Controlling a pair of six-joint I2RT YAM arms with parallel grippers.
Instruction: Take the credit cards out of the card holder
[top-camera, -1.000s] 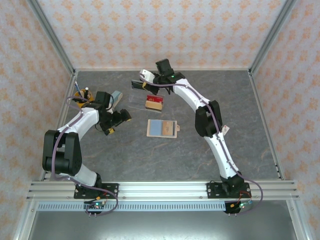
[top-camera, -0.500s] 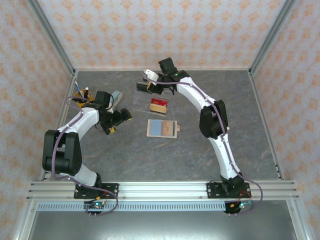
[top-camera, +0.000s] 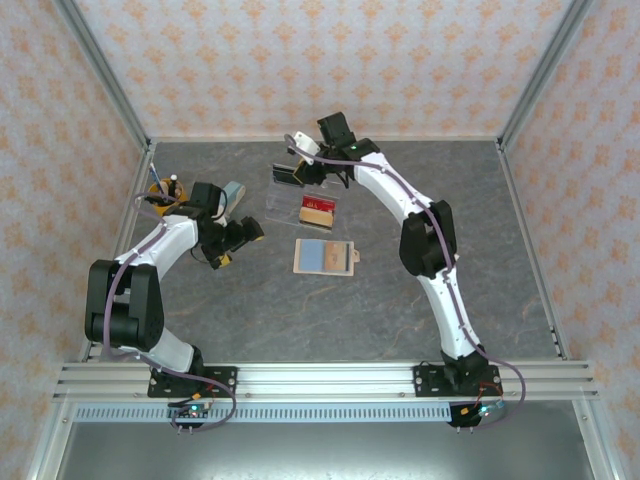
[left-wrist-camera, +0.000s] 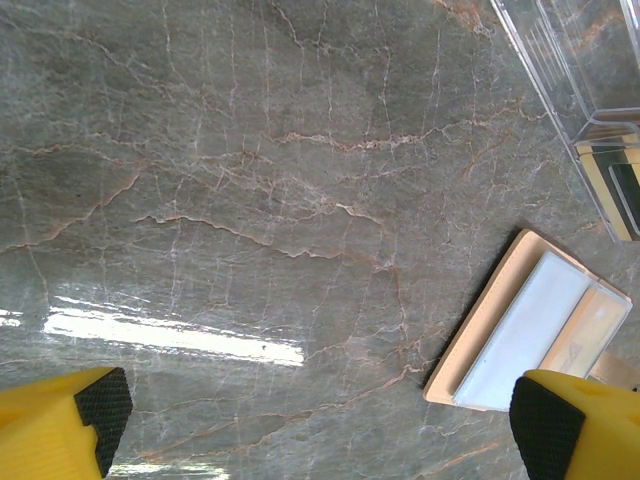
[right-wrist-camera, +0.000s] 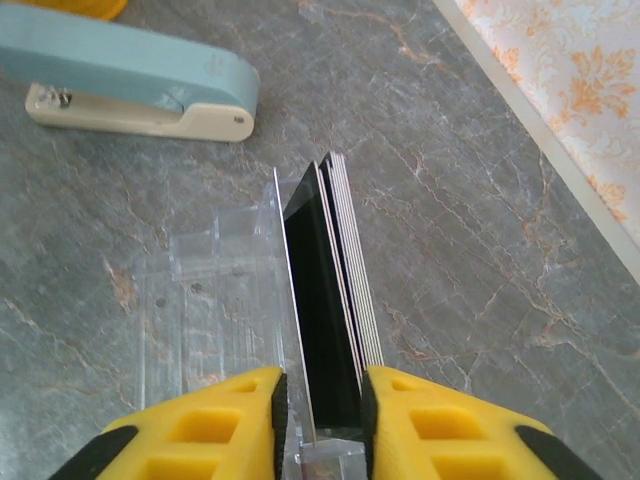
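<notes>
Found the card holder lying open mid-table, long axis left-to-right, tab toward the right arm. Saw a red-and-tan item inside the clear tray. Noted right gripper opening above a stack of cards, left gripper spread wide.

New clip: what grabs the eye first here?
The right gripper, at the far side of the table, is opening above a stack of cards standing edge-on in the clear tray. Mid-table the tan card holder lies open, its left panel blue-grey. The left gripper hangs open over the table to its left.
</notes>
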